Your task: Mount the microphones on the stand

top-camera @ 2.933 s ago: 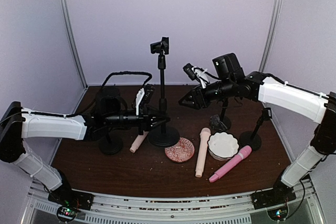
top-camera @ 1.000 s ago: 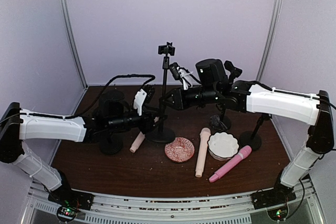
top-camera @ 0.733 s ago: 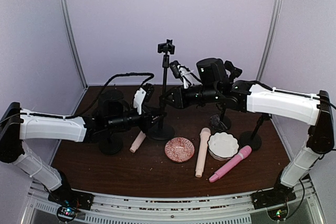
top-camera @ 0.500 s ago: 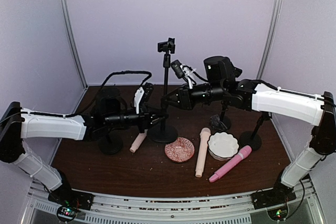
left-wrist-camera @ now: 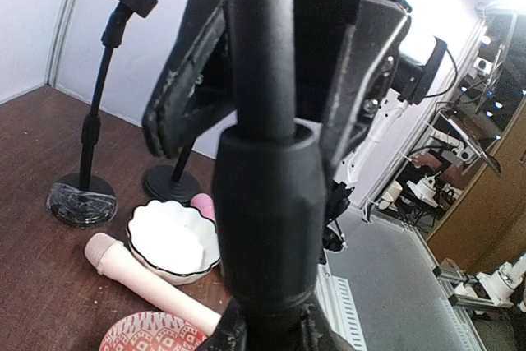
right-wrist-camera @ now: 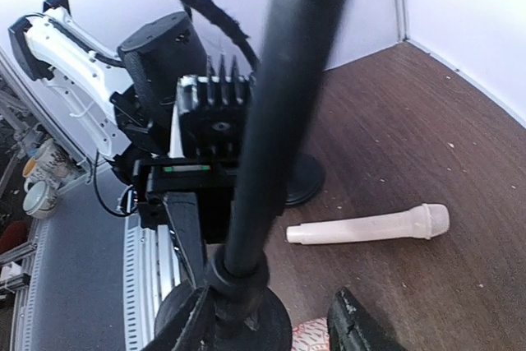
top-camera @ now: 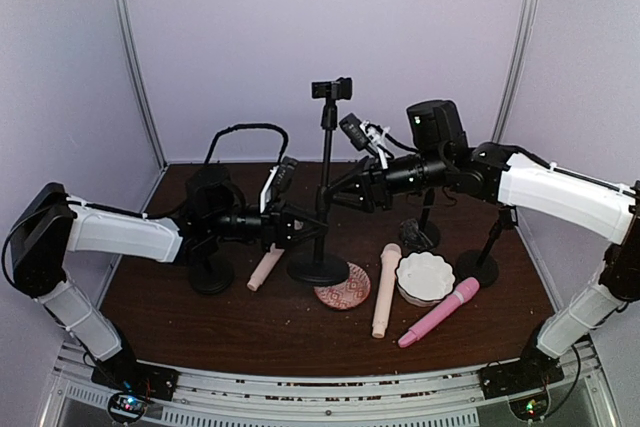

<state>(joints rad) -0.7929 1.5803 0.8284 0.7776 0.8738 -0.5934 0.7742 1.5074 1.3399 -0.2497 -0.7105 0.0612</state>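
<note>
Brown wooden surface (top-camera: 200, 317). Tall black metal stand (top-camera: 327, 182) with round base: left gripper (top-camera: 303, 224) jaws clamped low on its pole, right gripper (top-camera: 338, 194) jaws part-open astride the pole, higher up. Slim cream plastic microphone (top-camera: 265, 269) lies just left of the stand base. Second cream microphone (top-camera: 384, 289) to its right, pink plastic microphone (top-camera: 438, 312) further right. Judged light, stiff, smooth: grip mid-barrel.
</note>
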